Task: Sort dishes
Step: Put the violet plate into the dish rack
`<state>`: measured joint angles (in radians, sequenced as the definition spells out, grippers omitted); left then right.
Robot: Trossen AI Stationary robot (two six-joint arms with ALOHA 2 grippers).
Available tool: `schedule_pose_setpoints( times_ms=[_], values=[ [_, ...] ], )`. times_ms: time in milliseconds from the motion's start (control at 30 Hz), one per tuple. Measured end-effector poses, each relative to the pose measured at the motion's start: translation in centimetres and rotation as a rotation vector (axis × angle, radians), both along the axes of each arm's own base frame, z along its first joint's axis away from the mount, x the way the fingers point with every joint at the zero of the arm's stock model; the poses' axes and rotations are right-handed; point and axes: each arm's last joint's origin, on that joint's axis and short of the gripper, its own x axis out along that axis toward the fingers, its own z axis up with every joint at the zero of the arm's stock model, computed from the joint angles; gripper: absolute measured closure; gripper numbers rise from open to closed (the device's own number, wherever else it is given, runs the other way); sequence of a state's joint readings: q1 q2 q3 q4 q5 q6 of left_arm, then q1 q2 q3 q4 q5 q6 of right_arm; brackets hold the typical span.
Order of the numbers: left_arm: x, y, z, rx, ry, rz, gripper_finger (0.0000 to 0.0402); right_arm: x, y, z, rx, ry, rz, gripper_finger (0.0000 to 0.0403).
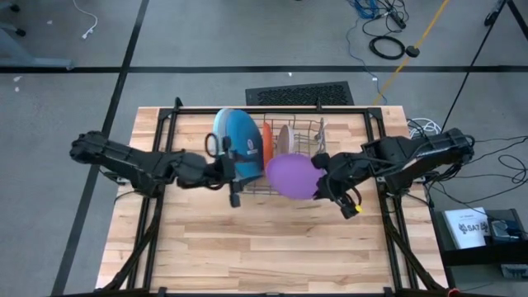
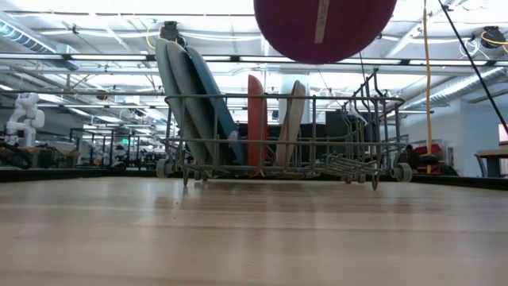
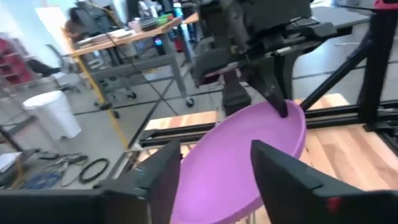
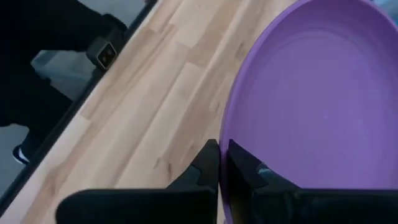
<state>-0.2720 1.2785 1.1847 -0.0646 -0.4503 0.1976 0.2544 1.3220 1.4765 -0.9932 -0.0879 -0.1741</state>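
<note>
Because the rack (image 1: 293, 157) slots take plates on edge, the right tool (image 1: 320, 183) pinches the purple plate (image 1: 290, 176) by its rim, aloft; the left tool (image 1: 228, 165) stands wide, empty.

Even overhead lighting — bright ceiling strip lights (image 2: 119, 36) glare in the low view, the near wooden table (image 2: 254, 238) blurs softly, shadows stay faint, and the left gripper's (image 3: 214, 171) fingers (image 3: 163, 180) loom out of focus.
</note>
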Motion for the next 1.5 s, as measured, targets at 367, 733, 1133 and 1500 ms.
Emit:
schedule_pose_setpoints(
  times_ms=[367,733,1133,1500],
  values=[
    [5.7,1.9,-1.0,-0.010,0.037,-0.173,0.0196,-0.7,-0.6,-0.6,0.012,0.114,0.046,0.0401],
    [7.9,4.2,0.1,-0.097,0.173,-0.154,0.0201,-1.0,-0.5,-0.8,0.029,0.139,0.103,0.0401],
    [7.5,5.3,-0.9,-0.176,0.285,-0.190,0.0201,-0.7,-0.5,-0.6,0.013,0.093,0.135,0.0401],
    [7.4,4.4,-1.0,-0.202,0.314,-0.384,0.0202,-0.6,-0.6,-0.5,0.009,0.081,0.128,0.0401]
  ],
)
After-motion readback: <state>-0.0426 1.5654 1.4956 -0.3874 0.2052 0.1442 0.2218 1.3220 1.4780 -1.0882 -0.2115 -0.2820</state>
